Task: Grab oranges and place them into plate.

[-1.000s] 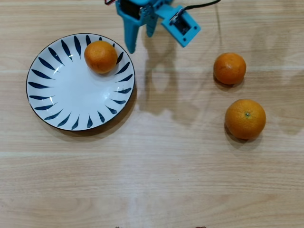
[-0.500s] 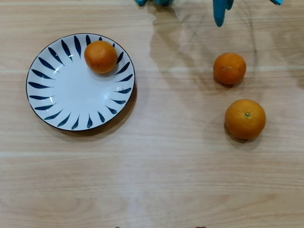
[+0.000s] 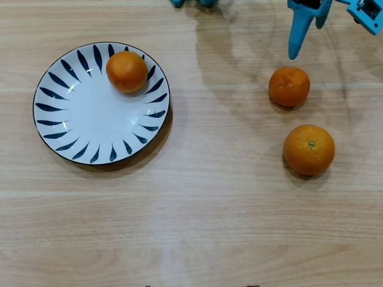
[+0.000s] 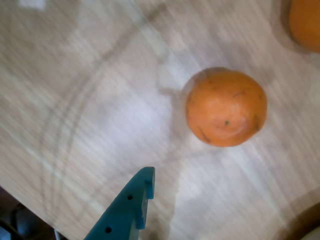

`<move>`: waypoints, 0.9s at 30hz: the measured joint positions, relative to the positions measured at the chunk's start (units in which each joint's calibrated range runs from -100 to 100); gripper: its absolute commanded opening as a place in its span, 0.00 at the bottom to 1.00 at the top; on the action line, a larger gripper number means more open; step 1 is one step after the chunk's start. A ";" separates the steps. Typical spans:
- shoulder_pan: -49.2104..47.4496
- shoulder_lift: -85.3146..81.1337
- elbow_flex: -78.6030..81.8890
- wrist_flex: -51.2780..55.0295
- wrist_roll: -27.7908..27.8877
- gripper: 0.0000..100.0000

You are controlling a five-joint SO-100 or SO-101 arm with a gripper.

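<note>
Three oranges show in the overhead view. One orange (image 3: 127,72) lies in the plate (image 3: 84,128), against its far rim; the plate sits toward the left edge of the tabletop (image 3: 209,221). The second orange (image 3: 289,86) rests bare on the tabletop toward the right edge. The stem-dot orange (image 3: 309,149) lies just nearer the near edge, apart from the second. The blue tool (image 3: 302,37) hangs at the far edge, one finger tip just beyond the second orange, not touching it. Holds nothing; its jaws stand apart, but how far cannot be told.

Wrist view, blurred: one orange (image 4: 226,107) sits centre-right on the tabletop, clear of a single blue finger (image 4: 131,206) at the bottom. Another orange (image 4: 306,22) is cut by the top right corner. Second finger out of sight; nothing gripped.
</note>
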 measured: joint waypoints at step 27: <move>6.42 23.11 0.09 -15.25 -1.04 0.37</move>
